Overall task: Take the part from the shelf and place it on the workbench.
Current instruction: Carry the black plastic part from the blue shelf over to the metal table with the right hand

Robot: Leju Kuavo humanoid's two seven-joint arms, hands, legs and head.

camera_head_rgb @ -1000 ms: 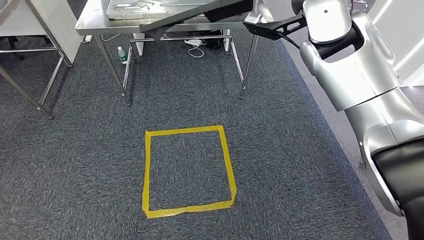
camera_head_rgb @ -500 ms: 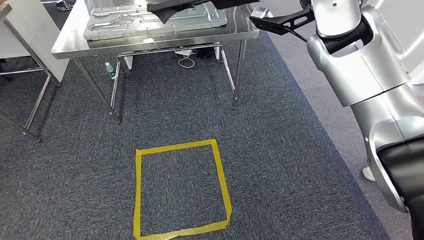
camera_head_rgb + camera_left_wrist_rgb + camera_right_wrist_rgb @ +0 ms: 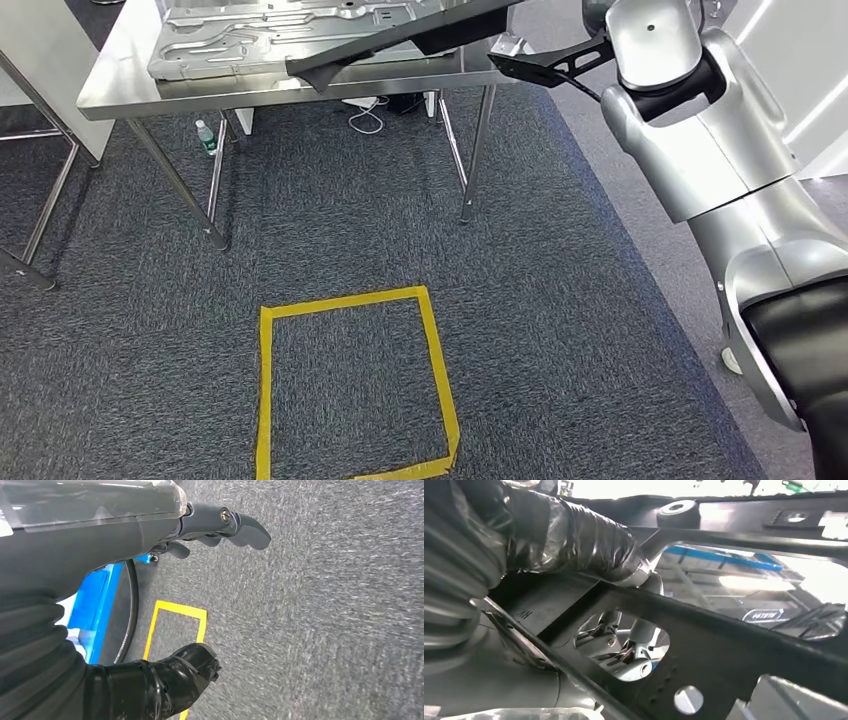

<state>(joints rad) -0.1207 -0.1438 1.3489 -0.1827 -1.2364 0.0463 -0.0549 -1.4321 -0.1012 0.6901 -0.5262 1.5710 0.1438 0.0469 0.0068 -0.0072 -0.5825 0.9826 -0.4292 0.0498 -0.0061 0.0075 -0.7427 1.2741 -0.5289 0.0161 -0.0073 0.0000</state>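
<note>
Dark grey carpet with a yellow tape square marked on it, and a steel workbench beyond holding a silver stamped panel. Right hand grips the black metal part, which hangs tilted over the bench's near edge. Left hand holds nothing, fingers loosely curled above the carpet.

The right arm is built of smooth silver shells with rounded joints, a small dark dot on its upper cap, and a black section nearest the body. The left hand has a grey ribbed cover, glossy dark casing, a screw at the finger base and a shiny black thumb. The right hand is wrapped in glossy black.
</note>
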